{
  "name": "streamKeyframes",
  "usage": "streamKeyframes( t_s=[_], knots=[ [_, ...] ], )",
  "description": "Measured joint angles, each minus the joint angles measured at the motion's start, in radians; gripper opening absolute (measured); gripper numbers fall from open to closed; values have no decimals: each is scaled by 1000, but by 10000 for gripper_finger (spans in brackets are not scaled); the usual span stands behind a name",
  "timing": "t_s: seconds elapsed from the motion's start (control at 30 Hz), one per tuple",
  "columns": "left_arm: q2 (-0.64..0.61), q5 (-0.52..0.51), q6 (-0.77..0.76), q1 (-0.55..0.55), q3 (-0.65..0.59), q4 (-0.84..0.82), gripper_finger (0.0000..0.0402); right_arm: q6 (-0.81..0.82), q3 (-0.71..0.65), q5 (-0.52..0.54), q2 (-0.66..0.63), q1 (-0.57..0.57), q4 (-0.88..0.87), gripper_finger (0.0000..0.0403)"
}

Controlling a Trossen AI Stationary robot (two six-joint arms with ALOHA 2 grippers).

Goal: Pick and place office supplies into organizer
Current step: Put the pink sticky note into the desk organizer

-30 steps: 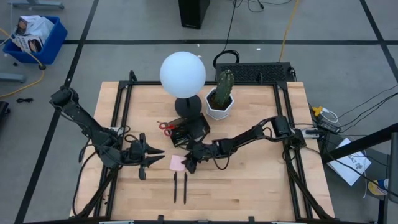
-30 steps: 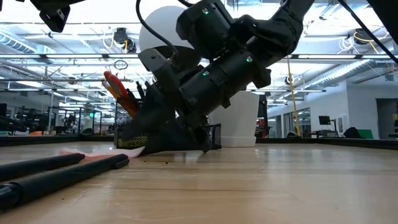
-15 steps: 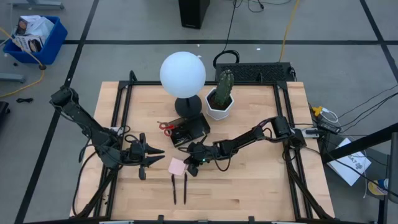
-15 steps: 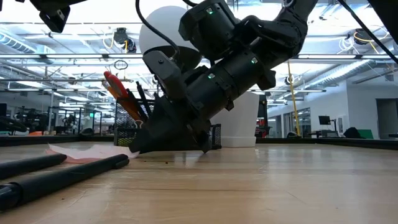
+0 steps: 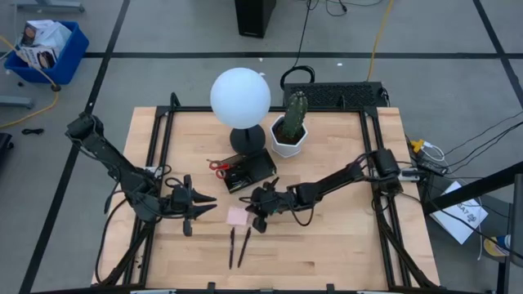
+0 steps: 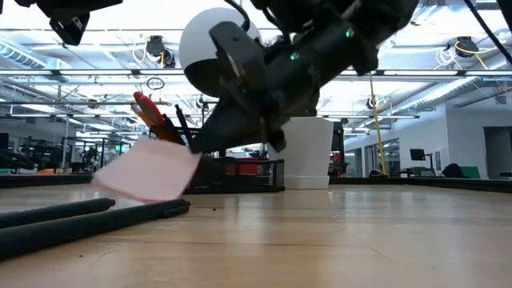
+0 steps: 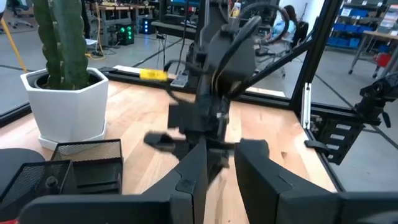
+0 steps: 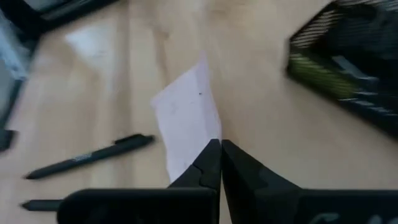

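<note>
A pink sticky-note pad (image 6: 148, 172) hangs tilted above the table, with my right gripper (image 8: 221, 146) shut on it at the table's middle (image 5: 250, 215). Two black pens (image 5: 238, 247) lie flat just nearer than it. The black mesh organizer (image 5: 249, 171) stands farther off in front of the lamp, with red-handled scissors (image 5: 217, 166) at its left end. Left of the pad my left gripper (image 5: 198, 211) waits above the table, its fingers (image 7: 193, 177) a narrow gap apart with nothing between them. My right gripper pinches the pad between its two fingertips (image 8: 211, 158) at one edge, close to a corner (image 8: 208, 138). The fingers slant down from the table's right side. The pad (image 5: 237, 216) sticks out past the fingertips, tilted with its free end lower, and looks lifted clear of the table.
A lamp with a white globe (image 5: 240, 96) and a white hexagonal cactus pot (image 5: 288, 139) stand behind the organizer. A black frame (image 5: 163, 131) runs along the table's edges. Bare wood lies to the near right (image 5: 327, 253).
My right gripper has shut on the pink pad, which lay flat on the table, and has risen with it while rolling at the wrist. The pad has come up off the table and now hangs tilted from the fingertips.
</note>
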Motion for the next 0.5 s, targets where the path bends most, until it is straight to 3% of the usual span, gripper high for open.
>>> streamKeyframes(
  t_s=[0.27,0.5],
  knots=[
    [0,0,-3,0,0,0,88,-49,1,157,-87,12,-129,1],
    [0,-1,-3,0,0,0,88,-77,1,230,-156,11,-259,0]
  ],
)
